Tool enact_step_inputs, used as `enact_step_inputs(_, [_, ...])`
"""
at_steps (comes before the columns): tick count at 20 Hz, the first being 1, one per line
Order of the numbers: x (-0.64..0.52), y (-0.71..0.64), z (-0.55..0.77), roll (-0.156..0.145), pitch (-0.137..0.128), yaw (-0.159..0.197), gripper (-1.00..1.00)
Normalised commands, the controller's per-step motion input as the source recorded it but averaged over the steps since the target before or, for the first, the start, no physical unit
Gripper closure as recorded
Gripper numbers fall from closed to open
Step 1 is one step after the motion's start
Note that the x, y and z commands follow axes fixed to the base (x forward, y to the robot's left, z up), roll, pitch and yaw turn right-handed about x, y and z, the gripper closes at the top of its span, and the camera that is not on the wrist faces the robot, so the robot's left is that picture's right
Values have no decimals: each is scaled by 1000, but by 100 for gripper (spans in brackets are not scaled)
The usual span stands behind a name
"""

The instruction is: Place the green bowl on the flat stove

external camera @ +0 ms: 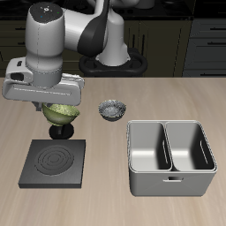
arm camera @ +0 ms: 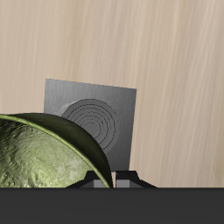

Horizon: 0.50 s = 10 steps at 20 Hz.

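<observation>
The wooden desk carries everything; the robot arm leans forward over it from the back, its wide wrist housing hanging above the stove side. The grey two-compartment metal basin sits near the desk's front edge, well apart from the arm. The flat stove, a square black plate with concentric ring grooves, lies flat beside the basin with bare desk between them; in the wrist view it shows below the end effector. The green bowl is lifted clear of the desk, just behind the stove's back edge and above it; the end effector is clenched on its rim, the olive mottled inside taking up the lower left of the wrist view. A grey-white patterned bowl rests on the desk farther back, near the green bowl but not touching.
</observation>
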Motion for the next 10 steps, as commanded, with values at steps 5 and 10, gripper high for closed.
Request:
enact_step_inputs(5, [106,34,-20,50,-16,-5,100])
enact_step_inputs(10, [46,13,-62,57,4,8,100])
